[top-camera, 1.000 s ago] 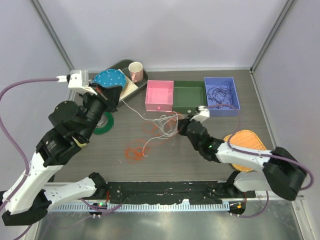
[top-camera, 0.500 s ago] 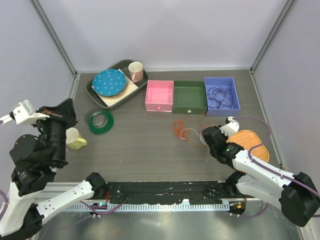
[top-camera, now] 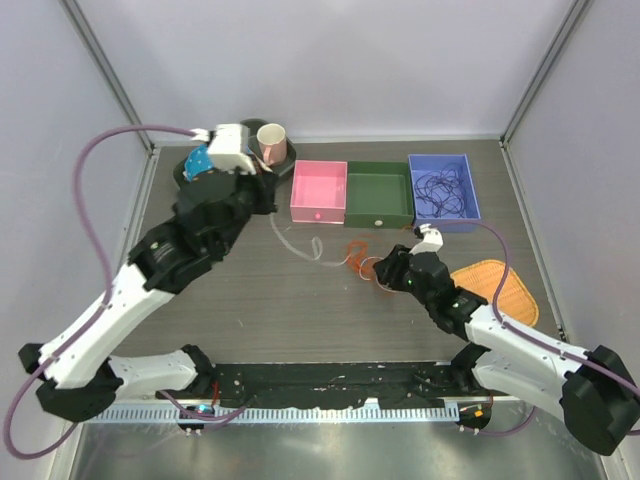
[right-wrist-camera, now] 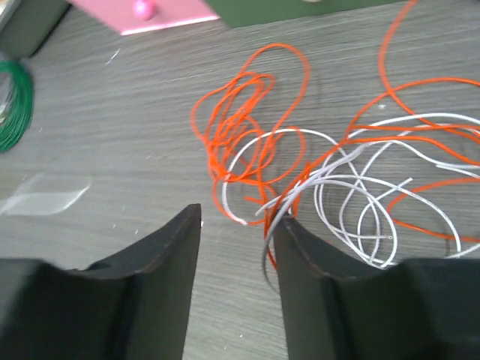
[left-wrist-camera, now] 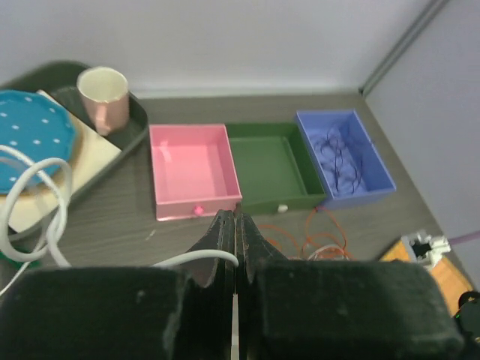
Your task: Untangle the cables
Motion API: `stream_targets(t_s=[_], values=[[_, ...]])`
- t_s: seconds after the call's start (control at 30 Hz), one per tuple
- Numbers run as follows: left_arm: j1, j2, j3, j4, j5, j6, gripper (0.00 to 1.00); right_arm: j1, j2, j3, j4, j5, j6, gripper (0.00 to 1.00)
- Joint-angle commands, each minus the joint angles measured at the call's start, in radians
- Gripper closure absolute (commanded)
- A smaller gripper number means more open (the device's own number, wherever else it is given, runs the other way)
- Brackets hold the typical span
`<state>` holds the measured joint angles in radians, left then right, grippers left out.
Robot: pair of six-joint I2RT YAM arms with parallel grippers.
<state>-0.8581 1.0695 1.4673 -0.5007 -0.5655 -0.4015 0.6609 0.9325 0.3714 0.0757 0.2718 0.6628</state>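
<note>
Left jaws pinched on white cable, right jaws apart at the tangle, mid-table (top-camera: 280, 310).

Working from the left: my left jaws are pressed together on the white cable (left-wrist-camera: 199, 257), at about 10 o'clock on the table, near the blue plate (left-wrist-camera: 30, 127) and pink cup (top-camera: 271, 142). From there the cable slants toward 4 o'clock into the knot. Red-orange cable (right-wrist-camera: 234, 124) and white loops lie mixed at centre, at 9 to 10 o'clock from my right jaws. Those stand partly open with nothing gripped; one pale strand trails into the gap. Green cable (right-wrist-camera: 13, 97) is coiled at 10 o'clock in the right wrist view. Dark purple cable (top-camera: 438, 190) sits in the blue box (top-camera: 447, 226) at 1 o'clock.
</note>
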Motion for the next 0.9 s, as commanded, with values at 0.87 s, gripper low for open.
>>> stream_targets(t_s=[0.87], values=[[0.025, 0.835, 0.701, 0.286, 0.407, 0.181, 1.0, 0.006, -0.653, -0.193, -0.014, 0.346, -0.037, 0.07]])
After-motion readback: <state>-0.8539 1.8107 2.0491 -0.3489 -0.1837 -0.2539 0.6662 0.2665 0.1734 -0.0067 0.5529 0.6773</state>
